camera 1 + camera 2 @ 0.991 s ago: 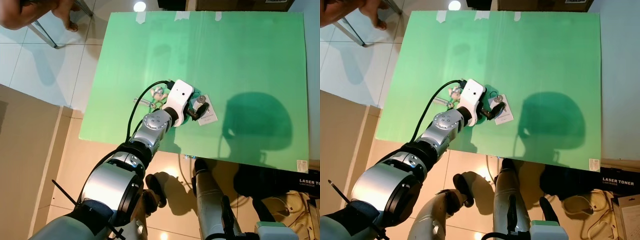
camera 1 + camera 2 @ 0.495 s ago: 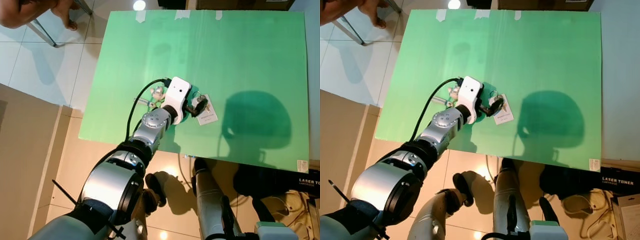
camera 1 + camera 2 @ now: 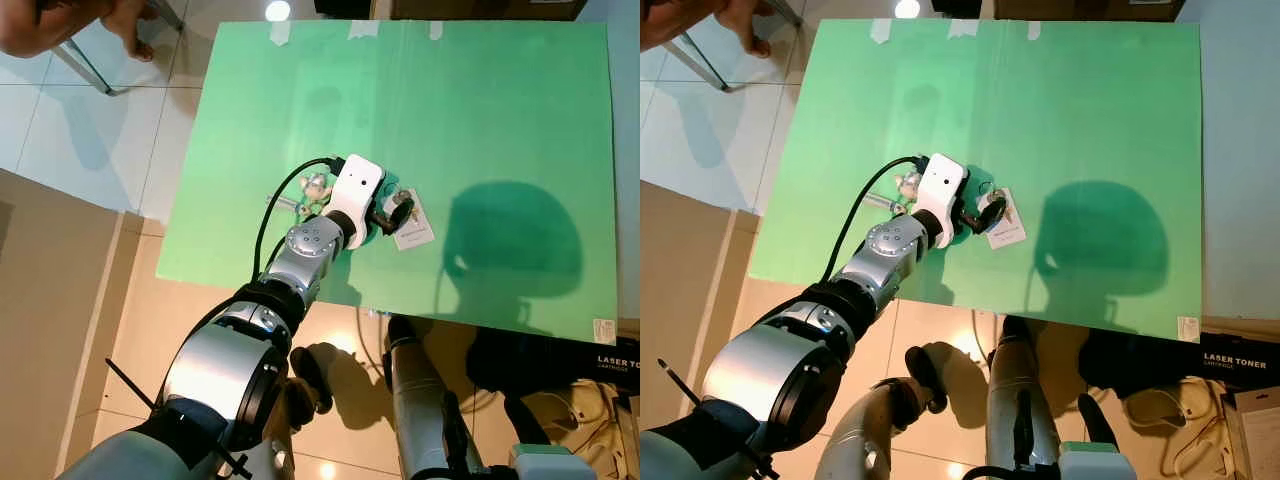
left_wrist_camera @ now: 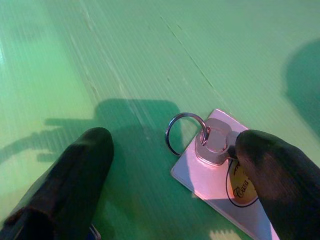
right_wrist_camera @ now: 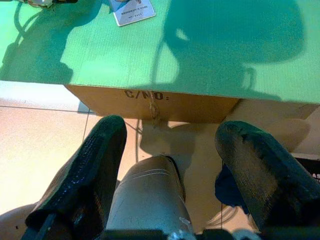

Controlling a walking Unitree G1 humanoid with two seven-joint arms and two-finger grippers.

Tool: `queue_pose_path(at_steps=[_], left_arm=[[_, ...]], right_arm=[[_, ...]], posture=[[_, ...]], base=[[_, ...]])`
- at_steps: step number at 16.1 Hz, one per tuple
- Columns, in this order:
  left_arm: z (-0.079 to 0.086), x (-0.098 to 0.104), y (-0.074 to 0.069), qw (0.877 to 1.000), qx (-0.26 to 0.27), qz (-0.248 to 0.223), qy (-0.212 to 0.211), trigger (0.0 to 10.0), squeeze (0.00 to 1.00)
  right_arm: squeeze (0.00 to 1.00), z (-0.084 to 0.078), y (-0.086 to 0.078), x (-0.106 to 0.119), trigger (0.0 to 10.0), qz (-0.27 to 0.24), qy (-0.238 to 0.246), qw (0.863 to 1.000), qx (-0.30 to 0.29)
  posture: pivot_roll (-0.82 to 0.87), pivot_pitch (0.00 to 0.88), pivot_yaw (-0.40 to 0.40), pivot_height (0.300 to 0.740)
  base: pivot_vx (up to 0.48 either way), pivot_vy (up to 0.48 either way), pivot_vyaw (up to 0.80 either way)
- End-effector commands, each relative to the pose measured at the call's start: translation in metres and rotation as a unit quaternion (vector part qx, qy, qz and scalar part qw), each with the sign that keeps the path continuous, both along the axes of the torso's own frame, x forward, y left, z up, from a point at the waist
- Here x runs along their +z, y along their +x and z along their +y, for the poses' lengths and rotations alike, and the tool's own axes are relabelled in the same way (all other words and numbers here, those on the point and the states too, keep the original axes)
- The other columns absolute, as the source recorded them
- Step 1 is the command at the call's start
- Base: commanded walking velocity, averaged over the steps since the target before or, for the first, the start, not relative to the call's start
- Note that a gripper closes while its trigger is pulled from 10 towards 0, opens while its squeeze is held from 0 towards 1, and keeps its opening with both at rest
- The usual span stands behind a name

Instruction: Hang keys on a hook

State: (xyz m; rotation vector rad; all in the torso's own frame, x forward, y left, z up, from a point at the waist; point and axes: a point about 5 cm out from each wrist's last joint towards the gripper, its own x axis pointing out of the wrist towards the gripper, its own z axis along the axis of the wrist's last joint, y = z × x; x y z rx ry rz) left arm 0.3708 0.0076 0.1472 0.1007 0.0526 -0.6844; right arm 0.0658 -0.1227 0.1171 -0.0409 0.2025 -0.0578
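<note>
Your left gripper (image 4: 170,175) is reaching over the green board (image 3: 480,120), its two black fingers spread wide on either side of the keys (image 4: 216,141). One fingertip (image 4: 272,165) touches the key head; the other sits well clear, across the silver key ring (image 4: 185,134). The keys lie flat on a white tag (image 3: 412,228), which rests on the board nearer its front edge than its back and about midway across. Just beside your wrist, toward the board's left edge, stands a small metal hook (image 3: 312,190) with a thin rod sticking out. Your right gripper (image 5: 170,165) hangs in front of the board's front edge, fingers apart and holding nothing, above the tan floor tiles (image 5: 45,145). A person's bare foot (image 3: 130,25) shows beyond the board's far left corner.
</note>
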Motion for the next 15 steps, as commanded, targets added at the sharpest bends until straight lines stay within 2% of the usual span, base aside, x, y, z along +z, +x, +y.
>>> queue_pose_path(at_steps=[1, 8, 9, 10, 15], left_arm=[[-0.0128, -0.0231, -0.0138, 0.999, -0.016, 0.051, 0.003, 10.0, 1.00], [-0.0104, -0.0234, -0.0137, 0.999, -0.022, 0.045, 0.007, 10.0, 1.00], [-0.0086, -0.0224, -0.0124, 0.999, -0.017, 0.043, 0.005, 0.0, 0.64], [-0.0080, -0.0220, -0.0120, 0.999, -0.015, 0.042, 0.004, 0.0, 0.00], [-0.0094, -0.0202, -0.0122, 0.999, -0.024, 0.042, -0.003, 0.0, 0.00]], right_arm=[[0.00, 0.0169, -0.0099, -0.0091, 10.0, 0.033, 0.026, 0.999, 0.022], [0.00, 0.0174, -0.0099, -0.0116, 10.0, 0.033, 0.026, 0.999, 0.022], [0.00, 0.0173, -0.0103, -0.0115, 10.0, 0.033, 0.025, 0.999, 0.023], [0.00, 0.0172, -0.0105, -0.0115, 10.0, 0.033, 0.025, 0.999, 0.023], [0.00, 0.0175, -0.0100, -0.0122, 10.0, 0.033, 0.025, 0.999, 0.025]], posture=[[-0.69, 0.509, 0.219, 0.740], [-0.68, 0.499, 0.220, 0.740], [-0.68, 0.501, 0.219, 0.740], [-0.68, 0.501, 0.219, 0.740], [-0.67, 0.502, 0.218, 0.740]], base=[[0.000, 0.000, 0.00], [0.000, 0.000, 0.00], [0.000, 0.000, 0.00], [0.000, 0.000, 0.00], [0.000, 0.000, 0.00]])
